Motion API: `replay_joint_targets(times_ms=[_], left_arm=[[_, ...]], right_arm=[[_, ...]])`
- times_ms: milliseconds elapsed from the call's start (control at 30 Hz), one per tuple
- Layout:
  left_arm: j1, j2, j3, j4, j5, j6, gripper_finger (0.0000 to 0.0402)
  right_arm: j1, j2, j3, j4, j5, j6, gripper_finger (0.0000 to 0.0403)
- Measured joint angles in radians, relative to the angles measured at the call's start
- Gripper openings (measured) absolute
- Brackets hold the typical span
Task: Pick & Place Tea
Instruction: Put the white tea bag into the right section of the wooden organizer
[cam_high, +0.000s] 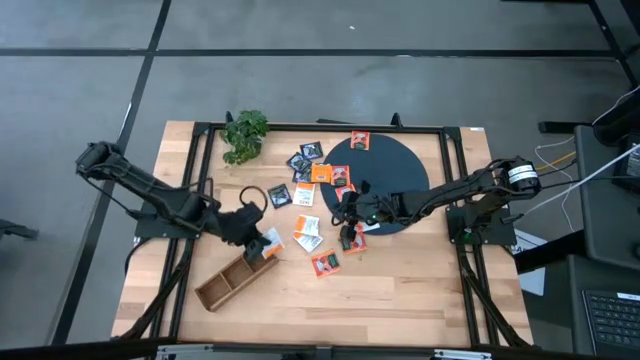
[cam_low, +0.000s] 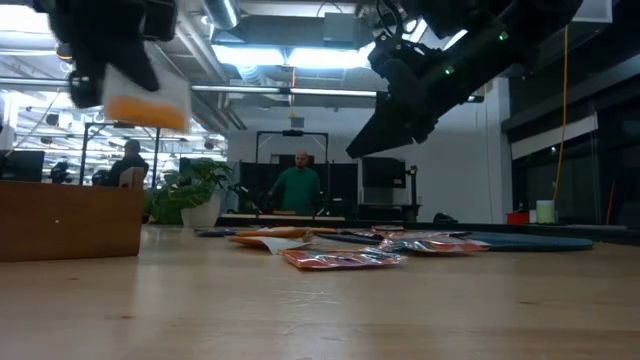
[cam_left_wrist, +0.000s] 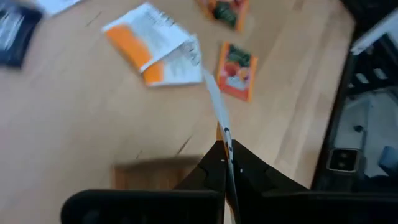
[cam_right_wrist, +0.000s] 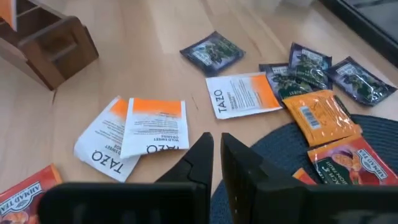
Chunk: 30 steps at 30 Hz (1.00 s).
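In the high view, the left gripper (cam_high: 262, 240) is seen left of centre, above the upper end of the long wooden compartment tray (cam_high: 232, 283). Its jaws are clenched on a white and orange tea sachet (cam_left_wrist: 214, 102), gripped edge-on between the fingertips in the left wrist view and seen lifted off the table in the low view. The right gripper (cam_high: 350, 208) is held at centre frame, at the lower left rim of the dark round disc (cam_high: 395, 160); its fingers are nearly closed with a narrow gap, and nothing is seen between them. The remaining sachets are scattered between plant (cam_high: 245, 135) and disc: 2 overlapping white and orange Tazo sachets (cam_right_wrist: 134, 134) on bare wood, dark blue ones (cam_right_wrist: 211, 53) beyond, and orange ones (cam_right_wrist: 320, 115) on the disc's edge.
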Motion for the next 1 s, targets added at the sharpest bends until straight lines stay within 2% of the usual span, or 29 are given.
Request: replay_joint_targets(times_ms=[133,400,533,733,1000], left_arm=[[-0.064,0.026,0.000,-0.045,-0.060,-0.098,0.0003],[-0.151,0.052,0.000,-0.156,-0.038,-0.245,0.0003],[-0.173,0.052,0.000,-0.182,-0.043,-0.266,0.0003],[-0.179,0.079,0.000,-0.220,-0.134,-0.266,0.0003],[-0.177,0.164,0.000,-0.233,-0.137,-0.248,0.0003]], right_arm=[[0.000,0.000,0.000,-0.036,0.000,0.019,0.0036],[0.015,0.000,0.000,-0.089,-0.004,0.082,0.0036],[0.031,0.000,0.000,-0.088,0.000,0.103,0.0036],[0.040,0.000,0.000,-0.088,0.001,0.107,0.0036],[0.039,0.000,0.000,-0.086,0.056,0.097,0.0036]])
